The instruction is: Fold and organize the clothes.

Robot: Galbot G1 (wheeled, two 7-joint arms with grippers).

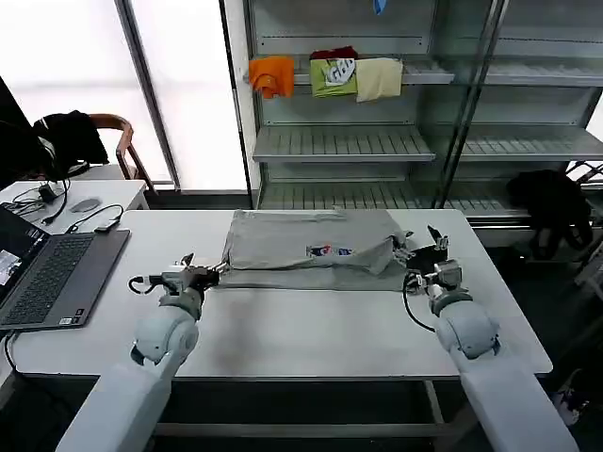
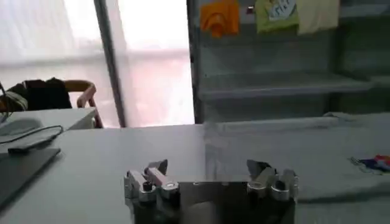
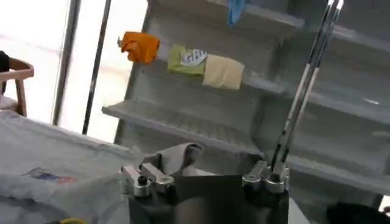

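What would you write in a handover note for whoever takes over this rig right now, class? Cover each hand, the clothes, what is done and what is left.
Left hand: open, low over the table at the shirt's left edge, holding nothing.
Right hand: open, at the shirt's right edge, beside a bunched-up fold of cloth; no grip seen.
Shirt: lies spread across the table's far middle, chest print facing up, right side rumpled.
Done: the shirt looks partly folded, the near edge lying doubled.
Left: smooth the right side, finish the folds, put it away.
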